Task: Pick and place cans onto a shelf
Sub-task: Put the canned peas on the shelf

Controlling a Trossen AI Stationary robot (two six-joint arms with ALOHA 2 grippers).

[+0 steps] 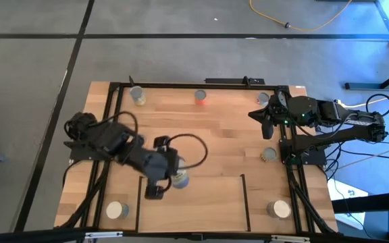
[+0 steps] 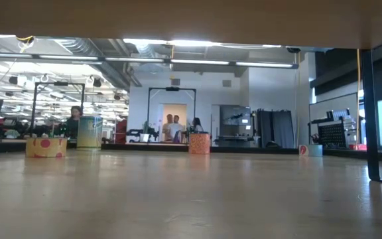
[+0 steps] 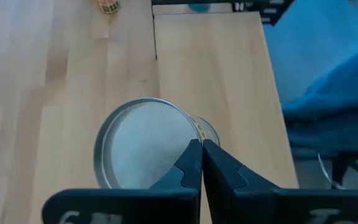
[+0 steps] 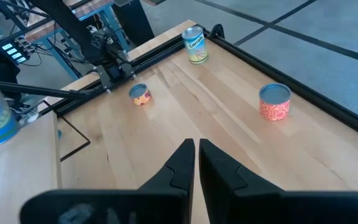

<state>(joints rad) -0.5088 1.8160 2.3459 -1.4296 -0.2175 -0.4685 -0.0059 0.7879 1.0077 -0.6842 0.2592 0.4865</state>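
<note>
Starting on the left, your left gripper [image 1: 162,177] was out over the middle of the table, fingers pressed together with nothing between them, right above a grey-topped can [image 3: 143,148] that stood on the shelf [image 1: 193,201], at its back edge. Another can [image 1: 117,210] sat near the front-left corner, and one [image 1: 138,95] stood at the back left. Over on the right, your right gripper [image 1: 267,120] hung near the back edge, fingers nearly touching, holding nothing, facing the orange can [image 4: 275,102].
</note>
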